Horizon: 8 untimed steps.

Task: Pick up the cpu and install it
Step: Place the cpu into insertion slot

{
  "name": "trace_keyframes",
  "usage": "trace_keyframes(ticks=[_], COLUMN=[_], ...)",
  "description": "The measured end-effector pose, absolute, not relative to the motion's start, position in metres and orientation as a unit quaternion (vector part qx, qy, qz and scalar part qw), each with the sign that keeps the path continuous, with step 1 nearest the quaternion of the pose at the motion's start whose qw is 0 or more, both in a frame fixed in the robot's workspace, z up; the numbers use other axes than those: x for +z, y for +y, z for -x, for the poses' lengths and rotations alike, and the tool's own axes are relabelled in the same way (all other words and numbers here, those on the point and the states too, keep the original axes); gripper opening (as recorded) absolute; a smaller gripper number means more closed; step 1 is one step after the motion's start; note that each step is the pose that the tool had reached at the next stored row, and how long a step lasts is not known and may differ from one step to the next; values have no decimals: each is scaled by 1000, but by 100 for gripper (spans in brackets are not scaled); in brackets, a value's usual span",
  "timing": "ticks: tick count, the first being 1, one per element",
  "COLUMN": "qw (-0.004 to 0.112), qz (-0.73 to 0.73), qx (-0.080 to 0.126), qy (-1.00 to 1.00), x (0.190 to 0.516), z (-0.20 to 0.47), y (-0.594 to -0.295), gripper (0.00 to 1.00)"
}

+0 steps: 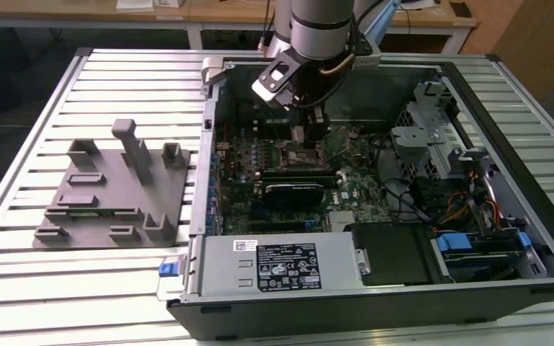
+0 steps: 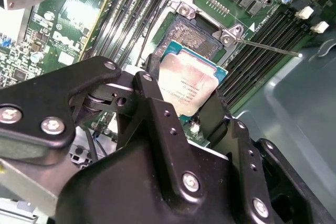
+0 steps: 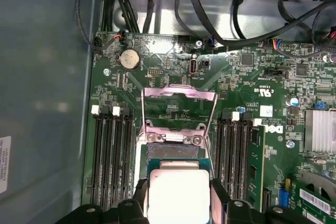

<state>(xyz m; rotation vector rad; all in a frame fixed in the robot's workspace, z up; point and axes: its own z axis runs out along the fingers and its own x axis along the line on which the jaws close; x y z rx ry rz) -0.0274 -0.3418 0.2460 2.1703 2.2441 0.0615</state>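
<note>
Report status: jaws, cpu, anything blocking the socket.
Gripper: jaws shut on cpu. Cpu at edge of socket, not seated. Frame raised; visible socket bare.

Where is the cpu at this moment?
In both wrist views the cpu is clamped in the gripper, at the open socket of the motherboard, between the memory slots.

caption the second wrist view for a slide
Gripper holding the cpu by the open motherboard socket.
</note>
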Motion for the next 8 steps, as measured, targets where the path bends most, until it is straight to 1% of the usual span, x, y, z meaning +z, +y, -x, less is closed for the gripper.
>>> trace_keyframes(ticks=[8], qw=[10], qz=[-695], qx=[21], qy=[718], x=[240], z=[27], y=[-344], gripper=[54])
